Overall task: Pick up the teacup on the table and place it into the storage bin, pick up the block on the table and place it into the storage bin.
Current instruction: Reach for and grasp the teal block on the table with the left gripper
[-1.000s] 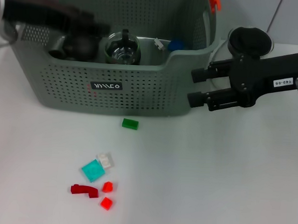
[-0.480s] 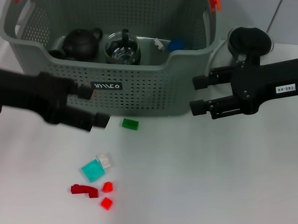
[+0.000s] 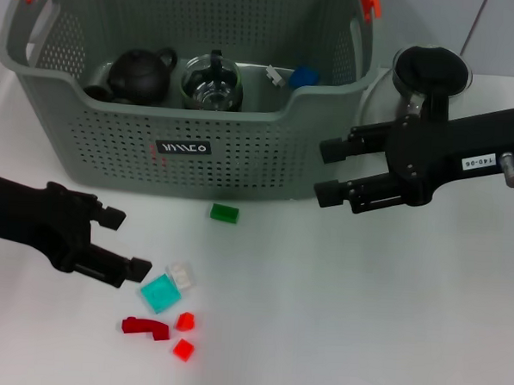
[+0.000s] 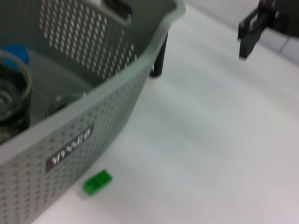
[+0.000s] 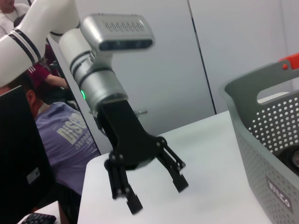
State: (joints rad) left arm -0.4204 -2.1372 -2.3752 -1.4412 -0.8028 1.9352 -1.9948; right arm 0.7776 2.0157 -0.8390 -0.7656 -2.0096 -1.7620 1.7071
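Head view: left claw [image 3: 127, 241] has dropped near the blocks [image 3: 161, 293].

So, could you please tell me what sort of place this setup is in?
Probably a robotics lab or office: a white table with a staged storage bin, a seated person behind, and plain wall panels.

**Black pincers, silver-white arm**

The left pincer [image 3: 121, 241], lower left in the head view, is matte black with blocky fingers. The right pincer [image 3: 331, 170] carries a white printed label. Behind the left one sits a silver wrist and white arm.
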